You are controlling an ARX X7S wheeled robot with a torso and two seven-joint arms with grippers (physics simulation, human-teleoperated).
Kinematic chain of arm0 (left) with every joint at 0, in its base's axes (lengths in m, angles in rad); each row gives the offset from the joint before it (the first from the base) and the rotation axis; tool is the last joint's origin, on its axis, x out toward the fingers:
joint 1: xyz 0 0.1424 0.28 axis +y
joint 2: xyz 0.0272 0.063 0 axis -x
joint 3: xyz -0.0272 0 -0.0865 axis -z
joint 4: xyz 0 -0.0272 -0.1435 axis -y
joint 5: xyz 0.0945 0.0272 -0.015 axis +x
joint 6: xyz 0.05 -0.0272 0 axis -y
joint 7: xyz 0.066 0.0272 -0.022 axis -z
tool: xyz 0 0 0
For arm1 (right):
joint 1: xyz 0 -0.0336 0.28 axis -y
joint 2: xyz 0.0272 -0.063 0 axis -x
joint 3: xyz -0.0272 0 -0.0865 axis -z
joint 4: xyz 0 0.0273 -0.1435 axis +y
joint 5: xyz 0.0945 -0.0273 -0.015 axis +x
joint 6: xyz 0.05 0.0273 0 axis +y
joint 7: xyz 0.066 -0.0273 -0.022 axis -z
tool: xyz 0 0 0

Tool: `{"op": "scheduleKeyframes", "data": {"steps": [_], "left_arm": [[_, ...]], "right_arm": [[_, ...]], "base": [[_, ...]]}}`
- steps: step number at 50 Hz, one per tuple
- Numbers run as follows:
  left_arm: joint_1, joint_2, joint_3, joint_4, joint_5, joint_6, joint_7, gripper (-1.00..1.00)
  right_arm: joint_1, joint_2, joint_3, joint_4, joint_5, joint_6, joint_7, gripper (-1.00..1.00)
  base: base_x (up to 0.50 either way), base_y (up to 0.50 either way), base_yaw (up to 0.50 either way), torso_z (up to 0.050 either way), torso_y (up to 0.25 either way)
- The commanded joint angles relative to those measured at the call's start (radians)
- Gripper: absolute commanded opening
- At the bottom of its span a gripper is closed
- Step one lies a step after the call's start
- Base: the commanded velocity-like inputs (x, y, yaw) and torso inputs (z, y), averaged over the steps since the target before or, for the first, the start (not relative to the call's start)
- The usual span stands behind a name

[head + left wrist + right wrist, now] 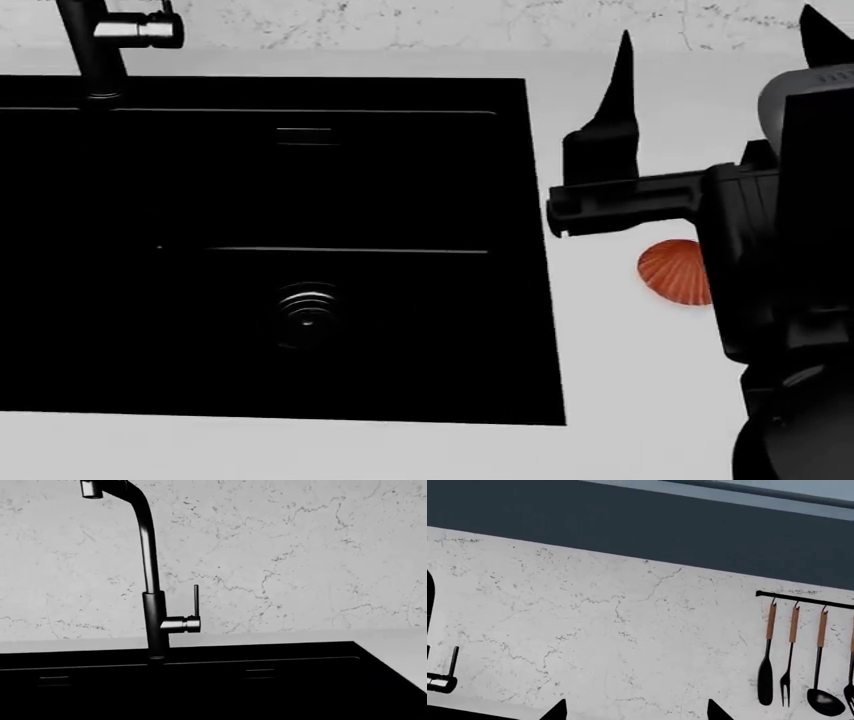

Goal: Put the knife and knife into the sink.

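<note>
The black sink (527, 250) fills the left of the head view, with one ringed drain (308, 312) showing and the faucet (94, 50) at its back left. No knife shows in any view; the basin is too dark to read. My right gripper (717, 25) hangs above the counter right of the sink, open, its two pointed fingers (617, 90) aimed at the wall with nothing between them. In the right wrist view the gripper (635, 714) shows only as two tips (557, 711) far apart. The left wrist view faces the faucet (152, 580) and the sink (280, 652); my left gripper's fingers cannot be made out against the black.
An orange ribbed shell (674, 272) lies on the white counter (641, 380) just right of the sink, below my right arm. Utensils hang from a rail (804, 599) on the marble wall (614, 620), off to the right.
</note>
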Motion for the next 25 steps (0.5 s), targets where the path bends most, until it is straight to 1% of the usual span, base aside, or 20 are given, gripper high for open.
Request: {"op": "scheduleKeyframes", "data": {"steps": [1, 25], "left_arm": [[0.011, 0.0, -0.003, 0.001, -0.003, 0.012, 0.001, 1.0], [0.016, -0.009, -0.008, 0.006, -0.016, 0.006, -0.004, 1.0]], "right_arm": [[-0.019, -0.002, -0.013, 0.002, -0.017, -0.028, -0.009, 1.0], [-0.001, -0.008, -0.026, 0.003, -0.001, -0.017, -0.013, 1.0]], "base": [[0.0, 0.5, 0.0, 0.0, 0.0], [0.0, 0.5, 0.0, 0.0, 0.0]]}}
